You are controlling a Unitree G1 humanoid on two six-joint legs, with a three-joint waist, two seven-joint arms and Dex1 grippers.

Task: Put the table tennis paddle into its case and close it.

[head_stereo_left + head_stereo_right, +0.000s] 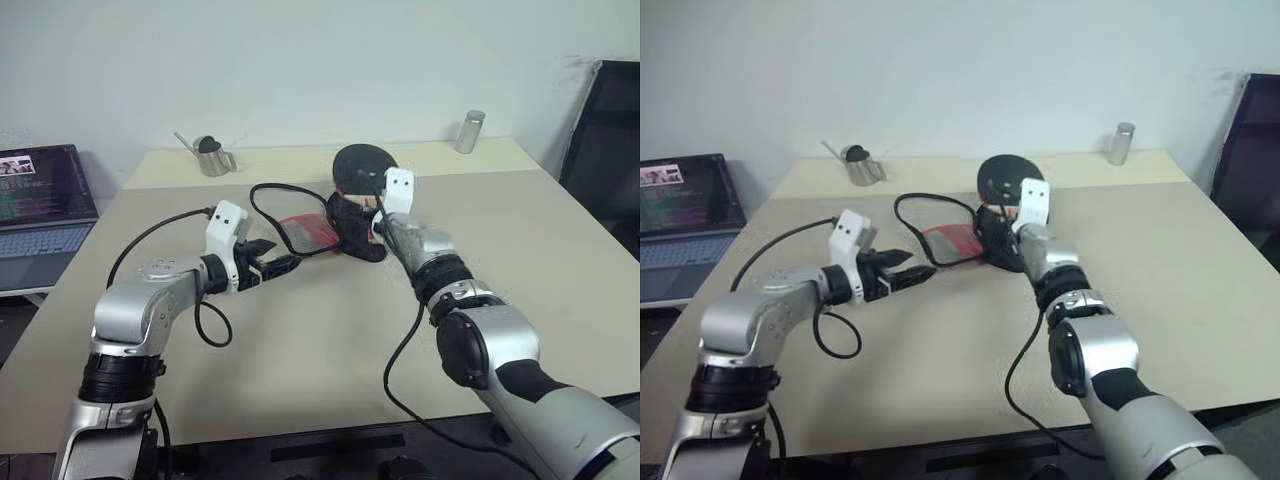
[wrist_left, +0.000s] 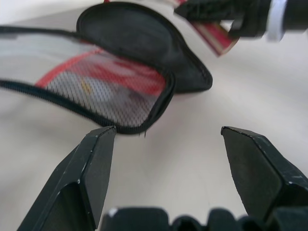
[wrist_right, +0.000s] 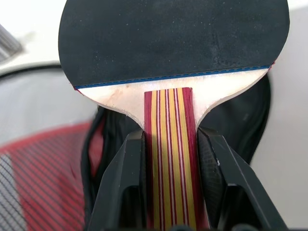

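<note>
Holding: paddle (image 3: 173, 48) clamped by its striped handle between the fingers of the right gripper (image 1: 380, 212), blade raised above the table (image 1: 520, 260), just over the case.
Left gripper (image 1: 908, 274): fingers spread wide, gripping nothing, hovering just left of the case, near its mesh edge.
Case (image 1: 345, 228): lying mid-table, black pouch end toward the right, red panel and mesh pocket toward the left; mouth apparently gaping, red lining visible in the right wrist view.
Done: paddle picked up and brought to the case.
Left: blade not yet inside; sliding it into the pouch, releasing, then zipping shut all seem outstanding.
Progress: roughly a third, by judgement.
Elsewhere: metal cup (image 1: 214, 157) far left, small canister (image 1: 470, 131) far right, laptop (image 1: 40, 215) off the left edge.
</note>
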